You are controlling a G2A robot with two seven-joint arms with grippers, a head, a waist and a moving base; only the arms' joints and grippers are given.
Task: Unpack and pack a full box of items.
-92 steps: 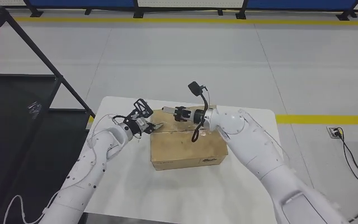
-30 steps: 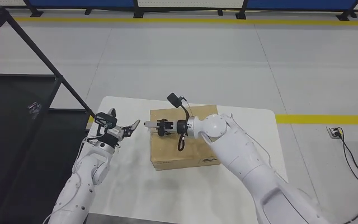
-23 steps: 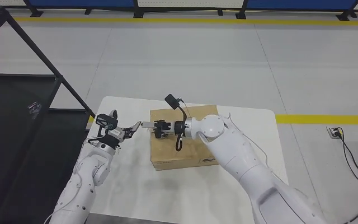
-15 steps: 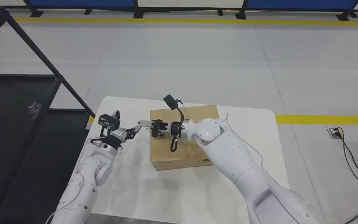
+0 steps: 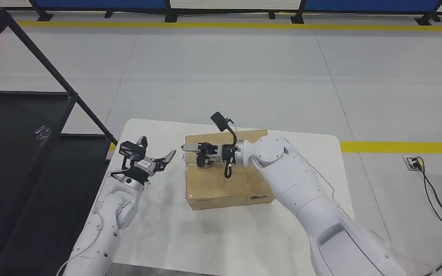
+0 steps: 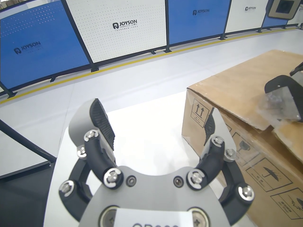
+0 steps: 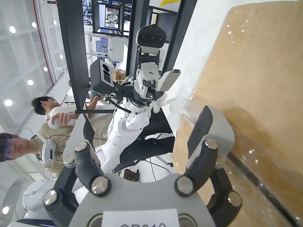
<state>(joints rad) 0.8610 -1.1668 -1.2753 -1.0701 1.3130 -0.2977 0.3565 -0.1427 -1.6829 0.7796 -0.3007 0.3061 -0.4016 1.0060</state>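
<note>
A closed cardboard box (image 5: 231, 176) lies in the middle of the white table (image 5: 304, 221). My right gripper (image 5: 189, 148) is open over the box's top left edge; in the right wrist view (image 7: 144, 128) one finger (image 7: 201, 128) lies against the taped cardboard (image 7: 255, 83). A crumpled bit of clear tape (image 6: 277, 102) clings at that finger on the box (image 6: 248, 88). My left gripper (image 5: 163, 161) is open and holds nothing, a little left of the box above the table (image 6: 157, 119).
A black frame (image 5: 65, 83) and a dark panel stand off the table's left side. Bare table surface (image 5: 159, 228) lies left of and in front of the box. People with handheld controllers (image 7: 56, 119) stand behind the frame.
The left gripper has drawn back off the box to its left side. The right gripper slid leftward along the box top to its left edge, then shifted slightly back.
</note>
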